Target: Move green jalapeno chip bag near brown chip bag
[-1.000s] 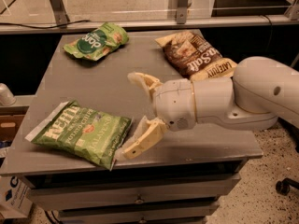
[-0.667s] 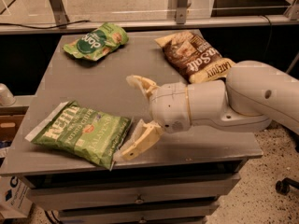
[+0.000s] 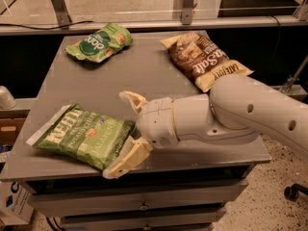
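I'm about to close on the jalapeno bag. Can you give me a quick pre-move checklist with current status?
1. Gripper open: ok, the fingers are spread wide.
2. Gripper at the right edge of the green jalapeno chip bag: ok.
3. Bag edge actually between the fingers: cannot tell.
4. Brown chip bag located at the table's far right: ok.
5. Small green bag off the route, at the far left: ok.

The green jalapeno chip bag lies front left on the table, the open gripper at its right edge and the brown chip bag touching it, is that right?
No: the camera view shows the brown chip bag apart from it, at the table's far right. The green jalapeno chip bag does lie front left, the open gripper at its right edge.
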`<state>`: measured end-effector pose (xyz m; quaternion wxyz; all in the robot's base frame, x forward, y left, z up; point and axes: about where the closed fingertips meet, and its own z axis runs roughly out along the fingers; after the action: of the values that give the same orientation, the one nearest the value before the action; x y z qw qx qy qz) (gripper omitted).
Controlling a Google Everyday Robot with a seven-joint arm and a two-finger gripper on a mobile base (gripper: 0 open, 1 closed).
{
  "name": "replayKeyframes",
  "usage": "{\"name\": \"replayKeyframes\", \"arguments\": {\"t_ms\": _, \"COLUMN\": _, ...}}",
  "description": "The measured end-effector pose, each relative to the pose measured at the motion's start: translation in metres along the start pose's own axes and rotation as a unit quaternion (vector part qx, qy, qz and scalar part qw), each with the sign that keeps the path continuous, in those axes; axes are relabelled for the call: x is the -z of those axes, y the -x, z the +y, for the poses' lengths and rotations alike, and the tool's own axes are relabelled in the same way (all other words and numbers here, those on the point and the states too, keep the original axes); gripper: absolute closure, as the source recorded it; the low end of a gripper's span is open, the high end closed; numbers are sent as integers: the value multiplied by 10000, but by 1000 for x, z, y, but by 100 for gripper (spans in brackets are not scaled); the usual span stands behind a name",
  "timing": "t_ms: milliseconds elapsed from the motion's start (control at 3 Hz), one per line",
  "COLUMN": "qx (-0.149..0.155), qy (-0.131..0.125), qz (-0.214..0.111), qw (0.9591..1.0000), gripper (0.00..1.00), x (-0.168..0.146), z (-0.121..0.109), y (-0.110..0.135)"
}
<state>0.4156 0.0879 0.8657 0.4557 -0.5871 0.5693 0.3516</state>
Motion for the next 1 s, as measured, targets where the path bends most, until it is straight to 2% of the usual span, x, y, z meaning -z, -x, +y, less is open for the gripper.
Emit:
{"name": "replayKeyframes", "arguments": {"t_ms": 333, "qx": -222, "qy": -22, "qz": 174, "qw": 9996, "gripper": 0, "x": -11, "z": 2, "y": -18}}
{"name": "replayKeyframes", "arguments": {"t_ms": 667, "qx": -423, "qy": -96, "qz": 262, "qw": 9987, "gripper": 19, "x": -12, "z": 1, "y": -30}}
{"name": "replayKeyframes", "arguments": {"t_ms": 1000, "qx": -550, "qy": -182, "qz": 248, "qw": 9980, "gripper": 42, "x": -10, "z": 2, "y": -33}}
